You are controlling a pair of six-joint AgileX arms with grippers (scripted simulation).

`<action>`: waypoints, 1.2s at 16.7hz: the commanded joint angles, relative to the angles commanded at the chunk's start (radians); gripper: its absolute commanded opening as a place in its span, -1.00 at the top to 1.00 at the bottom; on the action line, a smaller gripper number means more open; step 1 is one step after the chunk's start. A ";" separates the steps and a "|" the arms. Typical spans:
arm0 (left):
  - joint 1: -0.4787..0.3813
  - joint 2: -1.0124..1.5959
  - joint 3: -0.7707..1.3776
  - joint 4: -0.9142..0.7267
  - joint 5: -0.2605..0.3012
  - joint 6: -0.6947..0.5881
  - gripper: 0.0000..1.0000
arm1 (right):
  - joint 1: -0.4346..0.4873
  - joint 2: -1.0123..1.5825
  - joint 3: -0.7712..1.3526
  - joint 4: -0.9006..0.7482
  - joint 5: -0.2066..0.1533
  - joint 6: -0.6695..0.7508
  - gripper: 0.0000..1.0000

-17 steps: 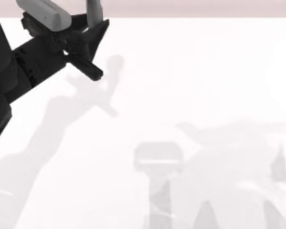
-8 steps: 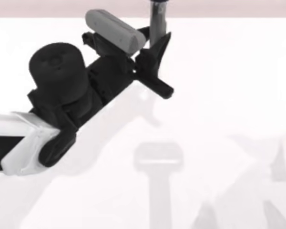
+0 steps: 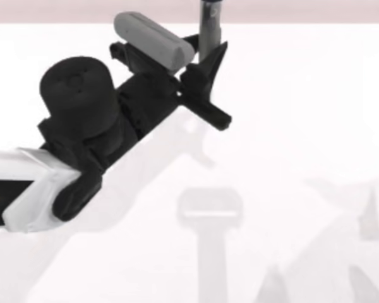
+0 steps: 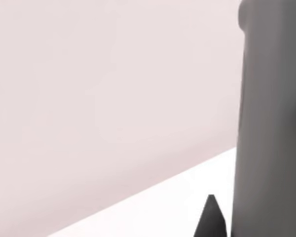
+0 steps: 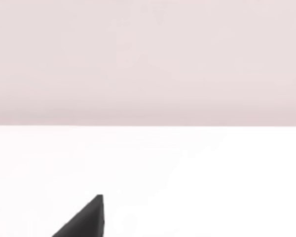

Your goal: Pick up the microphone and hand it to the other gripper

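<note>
The microphone (image 3: 210,28) stands upright at the table's far edge, just right of the middle, its grey handle down and its dark head cut off by the top view's upper edge. My left gripper (image 3: 208,47) is shut on the handle, its black fingers on either side. In the left wrist view the grey handle (image 4: 271,123) fills one side, with one black fingertip (image 4: 211,219) close beside it. My right gripper (image 5: 86,222) shows only as a black point at the edge of its wrist view, over bare table; in the top view it is out of sight.
The left arm's round black joint (image 3: 79,95) and white sleeve (image 3: 25,189) reach in from the table's left. Faint grey shadows of the arms lie on the white table (image 3: 290,113) at the front middle and right. A pale pink wall (image 5: 148,59) rises behind the far edge.
Over the last second the left arm swung right along the far edge with the microphone in its grip. In the last half second it has barely moved.
</note>
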 joint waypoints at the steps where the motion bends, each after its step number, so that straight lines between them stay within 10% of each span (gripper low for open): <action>1: 0.000 0.000 0.000 0.000 0.000 0.000 1.00 | 0.000 0.000 0.000 0.000 0.000 0.000 -1.00; 8: 0.000 0.000 0.000 0.000 0.000 0.000 1.00 | 0.048 0.159 0.083 0.072 -0.103 0.004 -1.00; 20: 0.000 0.000 0.000 0.000 0.000 0.000 1.00 | 0.244 1.067 0.595 0.529 -0.595 0.035 -1.00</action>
